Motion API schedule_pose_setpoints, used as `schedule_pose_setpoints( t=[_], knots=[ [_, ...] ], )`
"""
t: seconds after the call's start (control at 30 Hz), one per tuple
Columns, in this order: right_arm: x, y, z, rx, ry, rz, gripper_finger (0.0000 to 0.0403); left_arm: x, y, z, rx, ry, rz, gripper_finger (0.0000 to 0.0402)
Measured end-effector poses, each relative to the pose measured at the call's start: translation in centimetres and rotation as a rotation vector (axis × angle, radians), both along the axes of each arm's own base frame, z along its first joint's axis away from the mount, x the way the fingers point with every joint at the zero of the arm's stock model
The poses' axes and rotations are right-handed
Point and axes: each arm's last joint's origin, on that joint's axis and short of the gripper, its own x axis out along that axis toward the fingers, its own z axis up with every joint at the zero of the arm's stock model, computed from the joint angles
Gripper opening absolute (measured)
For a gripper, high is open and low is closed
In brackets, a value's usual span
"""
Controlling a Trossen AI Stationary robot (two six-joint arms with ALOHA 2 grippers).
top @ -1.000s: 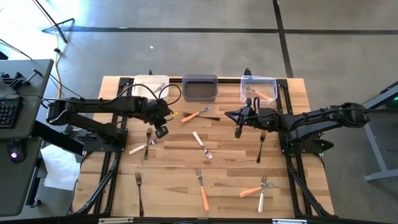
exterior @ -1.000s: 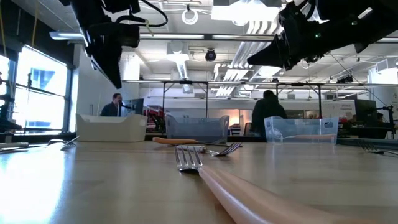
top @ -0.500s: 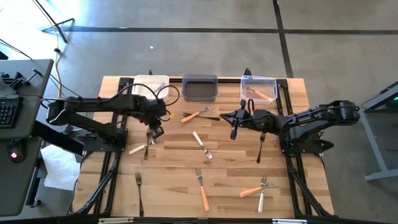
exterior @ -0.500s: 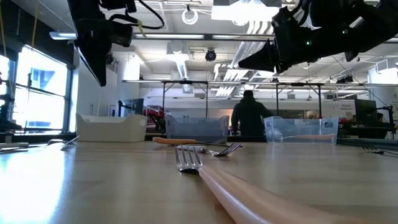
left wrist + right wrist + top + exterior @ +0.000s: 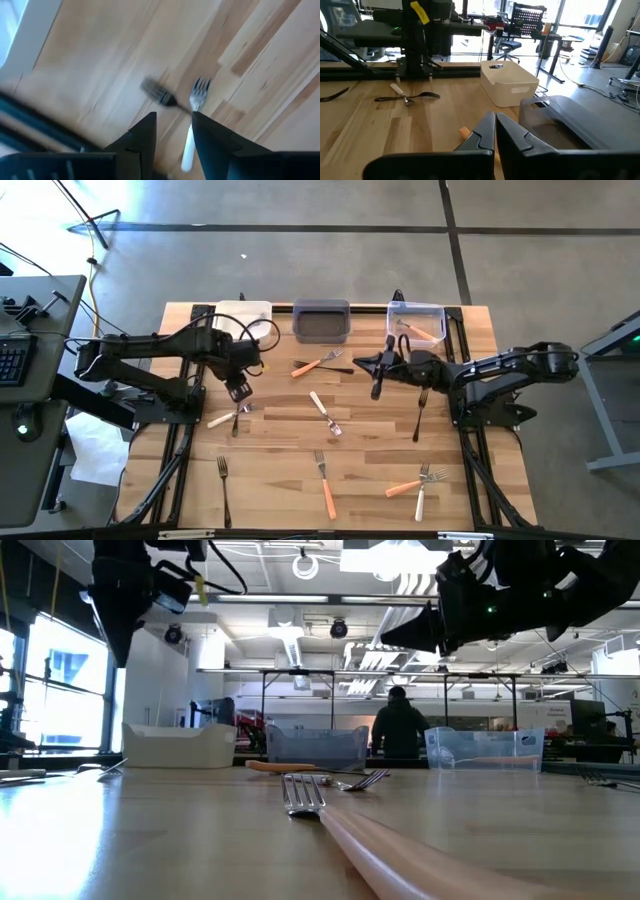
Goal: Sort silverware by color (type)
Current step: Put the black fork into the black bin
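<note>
Several forks lie scattered on the wooden table (image 5: 270, 450). A white-handled fork (image 5: 221, 419) lies crossed with a black fork (image 5: 237, 423) near the left side. My left gripper (image 5: 238, 391) hovers well above this pair, fingers pointing down and open; in its wrist view the white-handled fork (image 5: 190, 131) and black fork (image 5: 159, 92) show between and beyond the fingers (image 5: 145, 136). My right gripper (image 5: 376, 389) hangs shut above the table near an orange fork (image 5: 314, 366); nothing is between its fingers (image 5: 487, 131).
At the far edge stand a white bin (image 5: 243, 315), a grey bin (image 5: 322, 321) and a clear bin (image 5: 416, 323) with an orange fork in it. More forks lie mid-table (image 5: 325, 413), right (image 5: 420, 416) and near the front (image 5: 326, 486), (image 5: 224, 490), (image 5: 417, 484). A person (image 5: 398, 733) stands beyond the table.
My left gripper has gone toward the table's left edge and now hangs over the crossed white and black forks. My right gripper has shifted a little toward the table's left. No fork has moved.
</note>
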Motion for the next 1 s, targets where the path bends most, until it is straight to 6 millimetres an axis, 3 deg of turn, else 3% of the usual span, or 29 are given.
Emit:
schedule_pose_setpoints(
  t=[0.23,0.5,0.77,1.0],
  knots=[
    [0.0,-0.1,0.0,0.005,-0.001,-0.003,0.0000,-0.8,-0.1,-0.3,-0.012,0.025,0.122,0.0094],
    [0.0,-0.1,0.0,0.005,-0.001,-0.003,0.0000,-3.3,-0.7,-2.9,-0.083,0.053,0.207,0.0080],
    [0.0,-0.1,0.0,0.011,-0.002,-0.002,0.0000,-3.6,-1.1,-4.9,-0.186,0.009,0.310,0.0137],
    [0.0,0.0,0.0,0.024,-0.005,0.009,0.0000,-3.2,-1.2,-4.9,-0.173,-0.029,0.372,0.0189]
  ],
)
